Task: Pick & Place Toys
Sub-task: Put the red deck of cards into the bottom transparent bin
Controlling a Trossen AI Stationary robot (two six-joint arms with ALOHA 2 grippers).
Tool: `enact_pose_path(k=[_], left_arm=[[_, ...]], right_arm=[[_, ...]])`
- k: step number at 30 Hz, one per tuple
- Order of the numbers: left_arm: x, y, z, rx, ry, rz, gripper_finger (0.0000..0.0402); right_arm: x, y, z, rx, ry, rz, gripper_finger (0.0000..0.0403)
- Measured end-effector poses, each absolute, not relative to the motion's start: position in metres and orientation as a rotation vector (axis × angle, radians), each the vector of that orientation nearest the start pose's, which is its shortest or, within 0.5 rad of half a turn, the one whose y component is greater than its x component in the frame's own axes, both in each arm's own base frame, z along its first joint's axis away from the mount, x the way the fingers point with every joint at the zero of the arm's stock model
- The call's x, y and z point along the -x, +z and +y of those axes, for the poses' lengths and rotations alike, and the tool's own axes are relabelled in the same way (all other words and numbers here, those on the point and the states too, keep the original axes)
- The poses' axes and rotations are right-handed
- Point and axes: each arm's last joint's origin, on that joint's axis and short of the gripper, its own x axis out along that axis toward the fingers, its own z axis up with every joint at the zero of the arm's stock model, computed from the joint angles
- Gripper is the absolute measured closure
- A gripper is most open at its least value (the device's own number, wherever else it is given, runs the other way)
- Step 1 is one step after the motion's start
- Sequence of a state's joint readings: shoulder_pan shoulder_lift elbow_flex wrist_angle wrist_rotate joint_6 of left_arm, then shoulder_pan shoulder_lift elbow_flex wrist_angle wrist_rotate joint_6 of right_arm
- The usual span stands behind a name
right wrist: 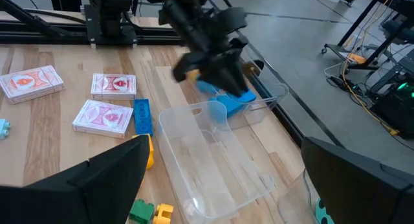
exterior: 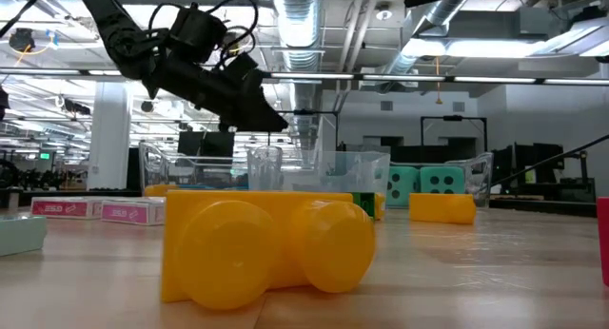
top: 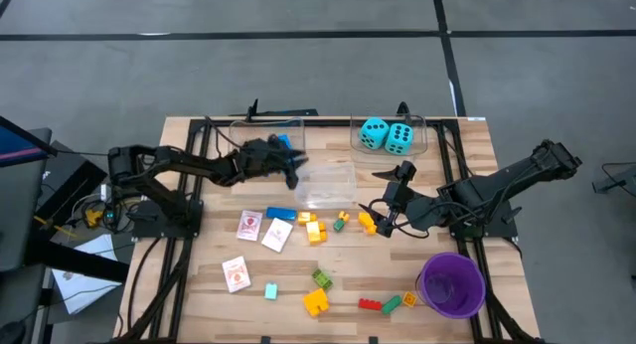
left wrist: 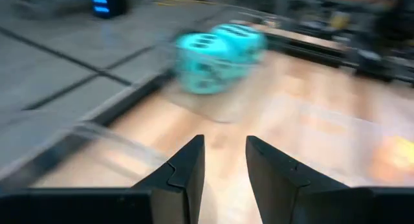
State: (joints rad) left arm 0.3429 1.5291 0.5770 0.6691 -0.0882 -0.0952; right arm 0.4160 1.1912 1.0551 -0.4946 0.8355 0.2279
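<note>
Two turquoise dice (top: 387, 135) sat in the far right bin (top: 421, 145). Three card packs (top: 249, 225) lay on the worktop (top: 199, 294). Left gripper (top: 295, 166) jaws narrowly apart, empty, above the middle bin (top: 326, 183); right gripper (top: 383, 217) jaws wide, empty, near a yellow brick (top: 367, 223).

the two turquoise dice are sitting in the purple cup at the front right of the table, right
Not quite. The two turquoise dice sit in a clear bin at the back of the table. The purple cup is at the front right, but no dice show in it. The high view shows this.
</note>
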Motion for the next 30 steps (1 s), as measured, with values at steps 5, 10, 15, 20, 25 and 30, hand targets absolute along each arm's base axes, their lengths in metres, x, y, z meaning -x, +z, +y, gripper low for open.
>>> enact_pose_path(k=[5,10,15,20,25,30], left_arm=[[-0.284,0.174,0.071,0.133,0.214,0.283,0.0284],[-0.290,0.174,0.036,0.121,0.044,0.296,0.0273],[-0.292,0.174,-0.001,0.101,-0.085,0.303,0.0264],[-0.290,0.174,-0.031,0.079,-0.189,0.308,0.0258],[-0.289,0.174,-0.046,-0.015,-0.249,0.300,0.0252],[-0.289,0.174,-0.045,-0.026,-0.242,0.298,0.0244]], right_arm=[[-0.231,0.323,0.079,0.147,-0.460,0.462,0.0007],[-0.231,0.324,0.079,0.145,-0.460,0.461,0.0007],[-0.231,0.323,0.079,0.145,-0.461,0.461,0.0007],[-0.231,0.324,0.079,0.144,-0.461,0.461,0.0007],[-0.231,0.324,0.079,0.144,-0.461,0.461,0.0007],[-0.231,0.324,0.079,0.144,-0.461,0.461,0.0007]])
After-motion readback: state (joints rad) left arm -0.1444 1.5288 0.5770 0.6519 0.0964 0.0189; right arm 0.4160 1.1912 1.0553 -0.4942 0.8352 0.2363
